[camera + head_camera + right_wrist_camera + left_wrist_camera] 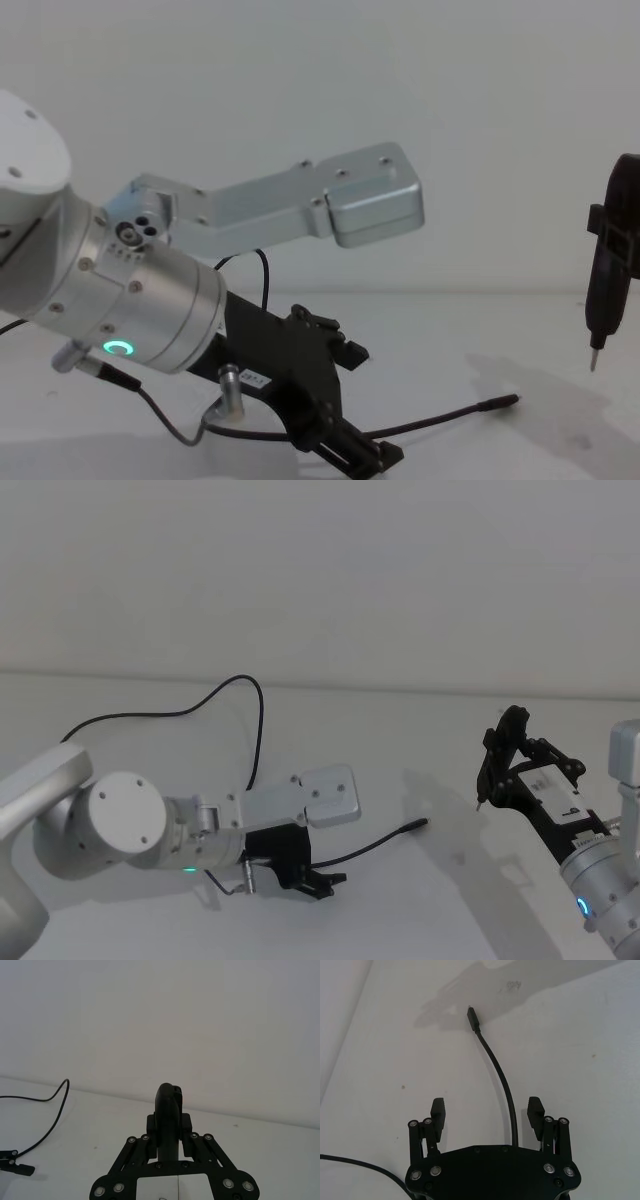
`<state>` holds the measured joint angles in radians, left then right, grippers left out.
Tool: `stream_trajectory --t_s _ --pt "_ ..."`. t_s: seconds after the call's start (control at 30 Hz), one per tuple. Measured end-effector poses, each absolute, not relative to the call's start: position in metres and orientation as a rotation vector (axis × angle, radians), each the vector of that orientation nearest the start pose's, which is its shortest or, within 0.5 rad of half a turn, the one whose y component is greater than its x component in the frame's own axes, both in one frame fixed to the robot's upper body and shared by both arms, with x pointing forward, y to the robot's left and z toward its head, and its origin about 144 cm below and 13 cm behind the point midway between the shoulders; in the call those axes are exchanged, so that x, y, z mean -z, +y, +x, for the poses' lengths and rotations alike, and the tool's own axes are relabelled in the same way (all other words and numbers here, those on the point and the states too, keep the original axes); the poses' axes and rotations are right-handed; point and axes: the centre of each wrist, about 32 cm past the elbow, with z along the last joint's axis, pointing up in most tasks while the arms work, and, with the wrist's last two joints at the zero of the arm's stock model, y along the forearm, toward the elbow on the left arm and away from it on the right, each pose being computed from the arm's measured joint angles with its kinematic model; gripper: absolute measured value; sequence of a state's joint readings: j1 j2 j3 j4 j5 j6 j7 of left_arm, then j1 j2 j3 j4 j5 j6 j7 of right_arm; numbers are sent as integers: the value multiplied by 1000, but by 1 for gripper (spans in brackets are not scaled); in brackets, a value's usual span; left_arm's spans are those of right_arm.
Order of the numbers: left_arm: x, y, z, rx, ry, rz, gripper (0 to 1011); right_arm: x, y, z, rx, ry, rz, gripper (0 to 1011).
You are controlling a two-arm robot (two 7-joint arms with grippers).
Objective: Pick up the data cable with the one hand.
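- Overhead, in the head view, the left gripper point(322, 882) sits low over the white table point(400, 730). The black cable point(368, 848) runs out from under it to a plug point(414, 826) just beyond its tips. The right gripper point(514, 723) hangs well apart from the left gripper, past the plug.
- Left wrist view: the left gripper point(486, 1107) is spread open, clasping nothing. The cable point(501, 1077) lies on the table between its fingers point(438, 1110), nearer one and touching neither, with the plug point(473, 1019) ahead.
- Right wrist view: the right gripper point(169, 1105) is clenched on a black tool. The cable point(54, 1107) curves across the table beyond.
- Chest view: the left gripper point(355, 450) tilts down close to the table. The cable point(430, 425) emerges beside it, and the plug point(498, 403) lies further out.
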<state>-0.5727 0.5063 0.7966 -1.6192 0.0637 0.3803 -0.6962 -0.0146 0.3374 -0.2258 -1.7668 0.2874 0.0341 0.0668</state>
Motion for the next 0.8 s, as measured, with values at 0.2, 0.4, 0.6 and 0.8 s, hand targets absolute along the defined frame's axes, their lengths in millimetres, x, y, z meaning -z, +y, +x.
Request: stream_trajectory --t_s 0.2,0.4,0.6,0.8 --pt "-1257 157 524 -357 -386 743 1001 -1189 -237 443 1229 -75 26 268" --pt "-1255 153 526 -361 -382 754 1001 -1189 -237 443 1229 -75 26 268" --pt "-1254 150 527 -366 -377 760 1001 -1189 -237 443 1229 -75 26 268" --pt "-1253 147 528 -372 -370 763 974 -1189 -237 443 1230 -75 26 268"
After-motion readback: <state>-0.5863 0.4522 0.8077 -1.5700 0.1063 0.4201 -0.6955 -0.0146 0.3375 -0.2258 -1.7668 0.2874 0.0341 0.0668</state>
